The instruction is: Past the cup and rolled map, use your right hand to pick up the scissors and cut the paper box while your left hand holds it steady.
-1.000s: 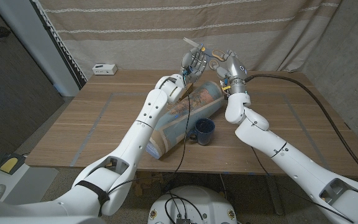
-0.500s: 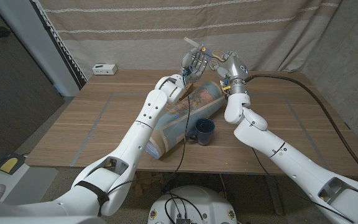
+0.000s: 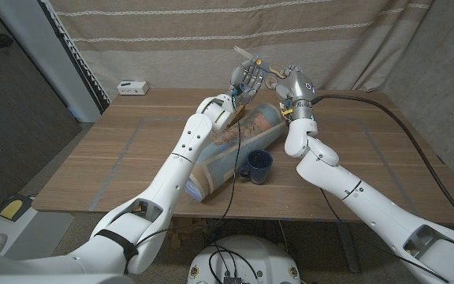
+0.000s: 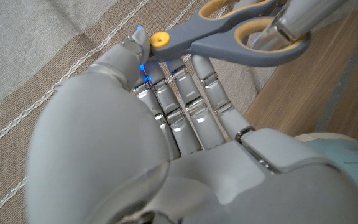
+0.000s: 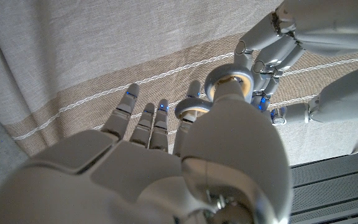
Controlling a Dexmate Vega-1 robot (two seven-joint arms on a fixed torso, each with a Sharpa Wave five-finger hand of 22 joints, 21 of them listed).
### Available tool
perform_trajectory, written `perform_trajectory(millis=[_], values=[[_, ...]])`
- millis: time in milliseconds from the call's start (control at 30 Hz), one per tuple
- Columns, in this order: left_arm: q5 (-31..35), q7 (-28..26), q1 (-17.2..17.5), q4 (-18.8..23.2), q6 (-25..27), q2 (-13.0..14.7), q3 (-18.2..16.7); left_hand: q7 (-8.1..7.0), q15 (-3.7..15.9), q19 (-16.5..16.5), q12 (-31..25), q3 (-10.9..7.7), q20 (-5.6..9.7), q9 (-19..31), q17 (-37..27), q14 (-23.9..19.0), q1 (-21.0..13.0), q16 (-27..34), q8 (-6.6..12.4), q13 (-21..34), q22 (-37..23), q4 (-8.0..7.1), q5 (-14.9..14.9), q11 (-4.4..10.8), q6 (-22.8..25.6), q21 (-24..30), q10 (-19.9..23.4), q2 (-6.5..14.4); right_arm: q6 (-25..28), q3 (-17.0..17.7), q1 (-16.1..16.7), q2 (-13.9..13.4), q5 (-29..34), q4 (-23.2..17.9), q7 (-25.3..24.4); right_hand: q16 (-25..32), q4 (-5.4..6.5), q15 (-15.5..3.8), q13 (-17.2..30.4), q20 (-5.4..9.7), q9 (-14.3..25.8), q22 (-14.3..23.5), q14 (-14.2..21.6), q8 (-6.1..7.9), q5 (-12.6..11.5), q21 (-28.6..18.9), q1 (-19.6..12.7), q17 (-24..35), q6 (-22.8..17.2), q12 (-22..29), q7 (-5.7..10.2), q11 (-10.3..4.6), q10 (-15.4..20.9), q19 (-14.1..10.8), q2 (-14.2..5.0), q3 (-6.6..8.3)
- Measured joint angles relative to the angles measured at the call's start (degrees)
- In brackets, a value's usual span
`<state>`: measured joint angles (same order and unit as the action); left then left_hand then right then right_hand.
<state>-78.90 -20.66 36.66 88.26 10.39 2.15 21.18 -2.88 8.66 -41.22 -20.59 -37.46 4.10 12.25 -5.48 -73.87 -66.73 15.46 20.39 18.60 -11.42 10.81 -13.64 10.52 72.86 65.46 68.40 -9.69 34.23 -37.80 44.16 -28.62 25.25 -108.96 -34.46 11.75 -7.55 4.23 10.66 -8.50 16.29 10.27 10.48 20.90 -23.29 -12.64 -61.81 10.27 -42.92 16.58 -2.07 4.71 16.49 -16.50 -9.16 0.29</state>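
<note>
Both hands are raised above the far side of the table. My right hand (image 3: 284, 77) holds the grey scissors (image 3: 260, 63) with yellow-lined handles (image 5: 230, 82), a finger through a loop. In the left wrist view the scissors (image 4: 229, 28) lie across the tips of my left hand (image 4: 166, 124), whose thumb presses beside the yellow pivot; the blades are hidden behind it. In the head view my left hand (image 3: 243, 80) is right against the scissors, and a pale blade tip sticks up past it. A tan, box-like thing (image 3: 238, 118) shows by my left wrist, mostly hidden.
The rolled map (image 3: 231, 154) lies slantwise across the middle of the wooden table (image 3: 109, 158) under my left forearm. A dark blue cup (image 3: 258, 166) stands against its near right side. A small white device (image 3: 133, 87) sits at the far left edge. A curtain hangs behind.
</note>
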Motion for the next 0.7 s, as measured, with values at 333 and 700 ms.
perform_trajectory(millis=[333,700], values=[[-0.35,0.50,0.00,0.00,0.20,0.02,-0.05,0.00,0.00,0.00,0.00,-0.01,0.00,0.02,0.00,0.00,0.00,0.00,-0.06,0.00,0.06,0.01,0.02,-0.01,0.00,0.12,0.01,0.00,-0.99,0.44,0.05,0.13,-0.29,0.57,-0.82,0.00,-0.22,-0.86,0.15,0.52,5.80,0.28,2.63,7.07,4.08,0.00,-2.23,0.54,-3.99,0.00,0.54,-0.87,3.21,-0.92,0.18,1.70],[-0.39,0.49,0.02,0.12,0.22,0.05,0.03,0.00,0.00,0.00,0.00,-0.02,0.00,0.06,0.00,0.00,0.01,0.00,-0.06,0.16,0.07,0.02,0.02,-0.01,0.00,0.25,0.01,-0.01,-1.98,0.93,0.30,0.20,-0.95,0.92,-1.25,0.00,0.45,-1.17,0.42,-0.30,10.55,0.28,2.93,10.15,5.88,0.00,-2.24,0.81,-3.98,-0.27,0.52,-0.71,4.01,-1.74,0.17,2.86]])
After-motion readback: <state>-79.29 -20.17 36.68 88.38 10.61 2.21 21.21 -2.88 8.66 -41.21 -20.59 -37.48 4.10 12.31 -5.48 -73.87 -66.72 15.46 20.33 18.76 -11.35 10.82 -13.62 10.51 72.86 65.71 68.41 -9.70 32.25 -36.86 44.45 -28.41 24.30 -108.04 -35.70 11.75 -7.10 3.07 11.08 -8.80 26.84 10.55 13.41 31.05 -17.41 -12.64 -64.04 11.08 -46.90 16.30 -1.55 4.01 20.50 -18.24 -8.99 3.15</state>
